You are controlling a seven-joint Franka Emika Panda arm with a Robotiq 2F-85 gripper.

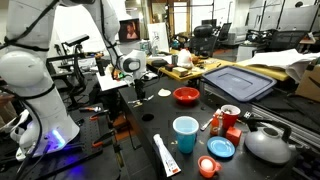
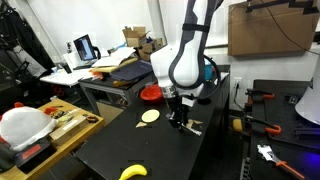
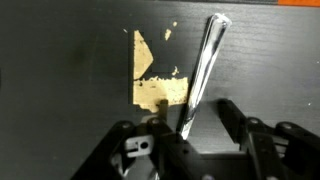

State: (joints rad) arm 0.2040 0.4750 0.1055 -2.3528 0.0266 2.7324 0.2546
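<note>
Even indoor light, soft low-resolution frames, glare along the metal utensil (image 3: 203,75)

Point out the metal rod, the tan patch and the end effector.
metal rod (image 3: 205,65), wrist view, middle of its shiny shaft
tan patch (image 3: 158,93), wrist view, its wide lower part
end effector (image 3: 197,127), wrist view, midway between its fingertips

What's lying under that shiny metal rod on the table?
Under the rod, black tabletop, with a tan patch reaching its side; whether the patch runs beneath is hidden. The gripper covers the rod's lower end.
</note>
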